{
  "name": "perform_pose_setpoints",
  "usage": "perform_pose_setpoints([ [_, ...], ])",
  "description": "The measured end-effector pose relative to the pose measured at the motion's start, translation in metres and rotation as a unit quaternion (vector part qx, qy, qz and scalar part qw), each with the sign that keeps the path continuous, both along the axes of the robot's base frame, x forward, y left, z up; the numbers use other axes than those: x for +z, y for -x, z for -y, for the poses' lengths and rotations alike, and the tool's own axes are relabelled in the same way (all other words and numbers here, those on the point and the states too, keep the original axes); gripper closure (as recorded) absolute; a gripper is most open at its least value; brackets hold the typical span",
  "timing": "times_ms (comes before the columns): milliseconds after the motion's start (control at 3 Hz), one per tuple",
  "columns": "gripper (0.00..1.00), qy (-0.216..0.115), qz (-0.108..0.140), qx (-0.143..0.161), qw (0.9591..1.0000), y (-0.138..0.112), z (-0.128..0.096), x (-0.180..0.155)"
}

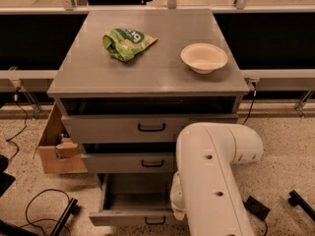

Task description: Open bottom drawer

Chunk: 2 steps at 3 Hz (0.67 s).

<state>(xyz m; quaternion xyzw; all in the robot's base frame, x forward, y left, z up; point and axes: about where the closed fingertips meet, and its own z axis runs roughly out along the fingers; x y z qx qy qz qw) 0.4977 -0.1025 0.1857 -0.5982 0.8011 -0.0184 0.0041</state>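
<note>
Grey cabinet [162,80] looks light, so my guess is the big white arm [211,181] could drag the whole unit forward if it hauls too hard. Or the bottom drawer [138,198], lowest of three and already showing its plain interior, could run off its track. Gripper [177,211] sits low at that drawer's right front, mostly behind the arm, so I can't tell if it's clamped on anything. Around it: speckled floor [280,141], cardboard box [56,154] on the left, loose cables [39,205]. Up top there's a bowl [204,58] and a green bag [127,42].
</note>
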Motion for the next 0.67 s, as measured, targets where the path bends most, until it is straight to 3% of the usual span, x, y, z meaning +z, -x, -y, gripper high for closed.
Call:
perform_pose_setpoints([
  [333,0.87,0.0,-0.001,0.0,1.0,0.0012,0.0,-0.001],
  [667,0.63,0.0,-0.001,0.0,1.0,0.0012,0.0001,-0.001],
])
